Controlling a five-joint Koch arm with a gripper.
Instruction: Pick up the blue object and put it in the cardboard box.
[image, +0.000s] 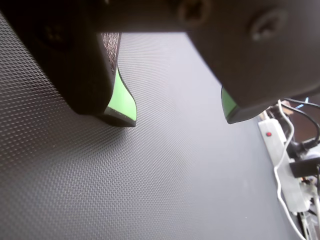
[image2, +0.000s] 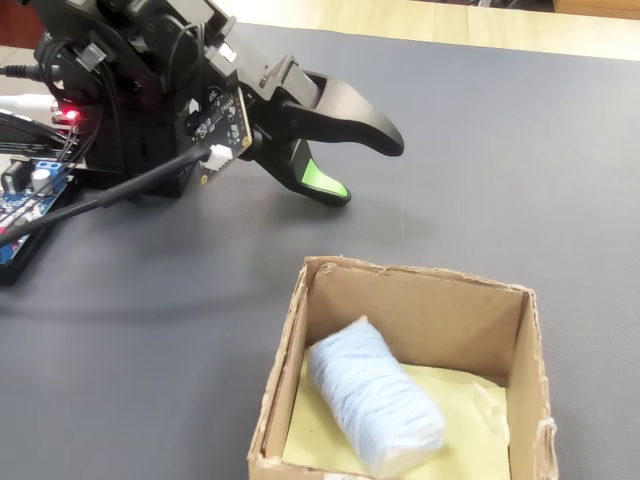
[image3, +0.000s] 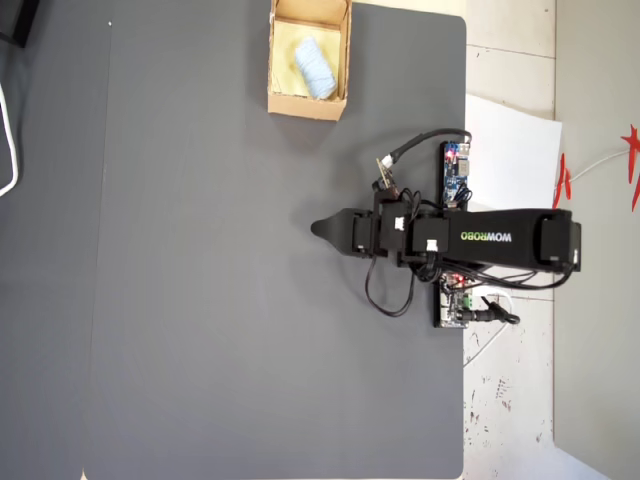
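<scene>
The pale-blue ribbed roll, the blue object, lies inside the cardboard box on its yellowish floor. The box stands on the dark mat, at the bottom of the fixed view and at the top of the overhead view. My gripper is well away from the box, low over the bare mat. It is open: the wrist view shows its two green-padded jaws wide apart with only mat between them.
The arm's base and a blue circuit board sit at the left of the fixed view, with cables. A white power strip and wires lie at the mat's right edge in the wrist view. White paper lies beside the mat.
</scene>
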